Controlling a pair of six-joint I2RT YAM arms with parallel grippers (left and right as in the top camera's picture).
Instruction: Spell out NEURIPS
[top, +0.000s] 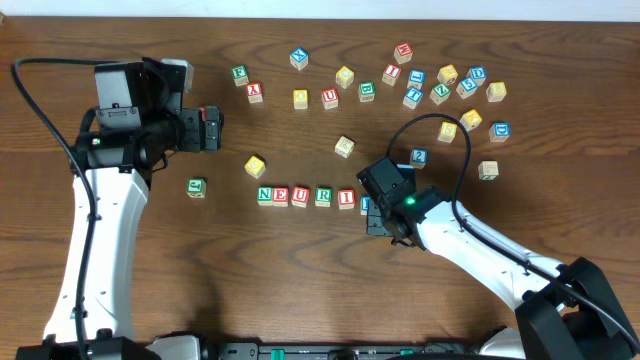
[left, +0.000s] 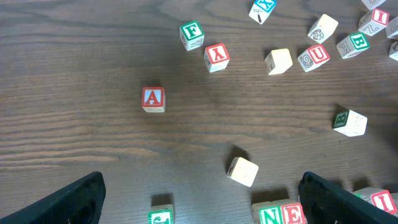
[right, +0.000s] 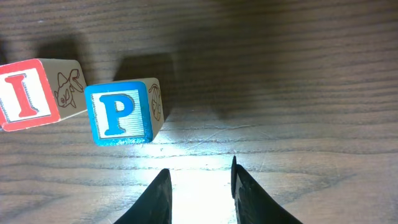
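The P block (right: 121, 112) sits just beside the I block (right: 31, 93), closing the row (top: 301, 196) to NEURIP. The right gripper (right: 198, 193) hovers near it, jaws narrowly parted, empty; the left gripper (left: 202, 186) gapes empty. Next, I judge, fetch an S from the loose blocks (top: 447, 74).

The P block (right: 119, 113) has a blue letter and blue frame on white. At its nine o'clock, the I block (right: 25, 94) is red on white, its pale side bearing perhaps a fish sketch. The tabletop (right: 298, 74) is dark brown woodgrain.
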